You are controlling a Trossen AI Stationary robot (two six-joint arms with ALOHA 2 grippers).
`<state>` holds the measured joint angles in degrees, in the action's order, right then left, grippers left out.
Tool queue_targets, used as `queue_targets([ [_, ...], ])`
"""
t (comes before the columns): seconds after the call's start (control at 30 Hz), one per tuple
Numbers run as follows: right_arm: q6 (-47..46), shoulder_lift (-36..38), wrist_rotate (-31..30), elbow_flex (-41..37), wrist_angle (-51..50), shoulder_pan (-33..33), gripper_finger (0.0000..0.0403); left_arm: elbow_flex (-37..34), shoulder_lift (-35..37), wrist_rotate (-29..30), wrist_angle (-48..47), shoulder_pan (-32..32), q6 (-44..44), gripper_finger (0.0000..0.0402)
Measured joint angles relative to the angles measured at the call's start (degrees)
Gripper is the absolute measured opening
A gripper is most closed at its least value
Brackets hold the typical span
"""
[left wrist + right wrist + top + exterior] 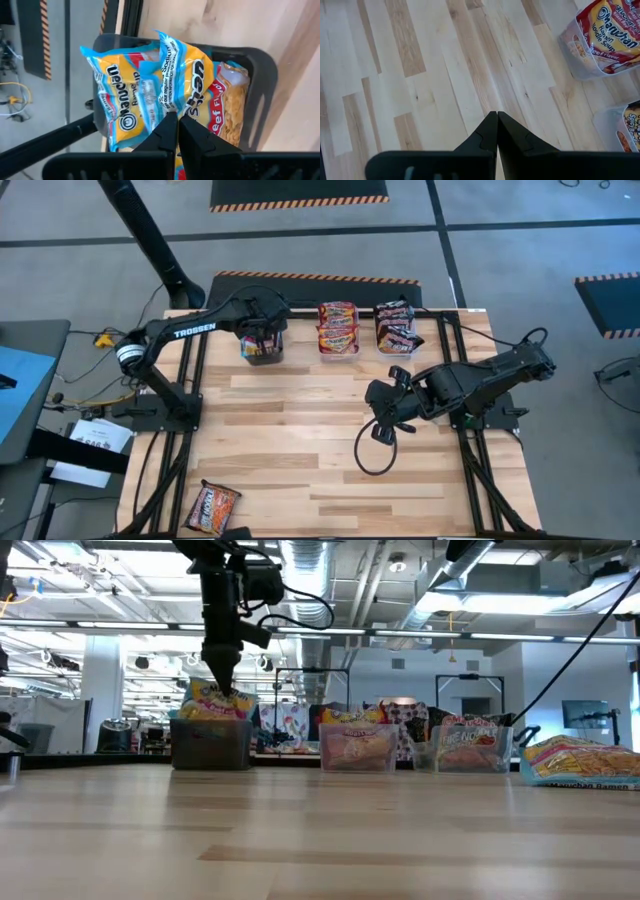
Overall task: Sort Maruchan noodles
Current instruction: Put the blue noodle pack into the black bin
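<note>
Several light blue/yellow Maruchan noodles packets (125, 100) stand in a black bin (262, 352) at the table's far left. My left gripper (177, 120) is over this bin, shut on one of them. A clear bin (338, 330) beside it holds red/orange packets. Another clear bin (398, 330) holds black/red ones. One black/red packet (212, 508) lies flat near the table's near left corner. My right gripper (385, 418) hangs shut over bare wood at the middle right and holds nothing. My left gripper pinches a light blue/yellow packet (172, 97) between its two fingers, coming from above and slanting down. The fingertips cover the spot, so which edge they have does not show. The packet stands on end below the fingers, inside the black bin among the other packets.
The three bins stand in a row along the far edge. The wooden top (300, 440) between them and the near edge is mostly bare. A cable (372, 455) loops below my right gripper. Another packet (585, 760) lies at the right of the low view.
</note>
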<state>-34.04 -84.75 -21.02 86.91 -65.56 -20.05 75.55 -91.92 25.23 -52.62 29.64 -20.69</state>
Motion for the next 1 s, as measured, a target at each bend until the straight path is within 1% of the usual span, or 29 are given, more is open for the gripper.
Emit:
queue_targets([
  [0.1, 0.0, 0.0, 0.0, 0.0, 0.0, 0.0, 0.0032, 0.0, 0.0, -1.3, 0.0, 0.0, 1.2, 0.0],
  [0.23, 0.0, 0.0, 0.0, 0.0, 0.0, 0.0, 0.0032, 0.0, 0.0, -6.3, -0.2, 0.0, 2.2, 0.0],
  [0.3, 0.0, 0.0, 0.0, 0.0, 0.0, 0.0, 0.0032, 0.0, 0.0, -7.7, -0.2, -0.1, 3.6, 0.0],
  [0.4, 0.0, 0.0, 0.0, 0.0, 0.0, 0.0, 0.0032, 0.0, 0.0, -8.2, -0.4, 0.0, 5.4, 0.0],
  [0.63, 0.0, 0.0, 0.7, 0.0, 0.0, -0.2, 0.0032, 0.0, 0.0, -8.1, -0.4, 0.2, 5.4, 0.0004],
  [0.73, 0.0, 0.0, 1.3, 0.0, 0.0, -0.2, 0.0032, 0.0, 0.0, -9.3, -0.4, 0.7, 5.4, 0.002],
  [0.87, 0.0, 0.0, 1.4, 0.0, 0.0, -0.2, 0.0032, 0.0, 0.0, -12.0, -0.4, 1.8, 5.5, 0.0058],
  [0.93, 0.0, 0.0, 1.4, 0.0, 0.0, -0.2, 0.0032, 0.0, 0.0, -11.8, -0.4, 2.1, 5.5, 0.0079],
  [1.0, 0.0, 0.0, 1.4, 0.0, 0.0, -0.2, 0.0032, 0.0, 0.0, -9.9, -0.4, 2.2, 5.5, 0.0097],
])
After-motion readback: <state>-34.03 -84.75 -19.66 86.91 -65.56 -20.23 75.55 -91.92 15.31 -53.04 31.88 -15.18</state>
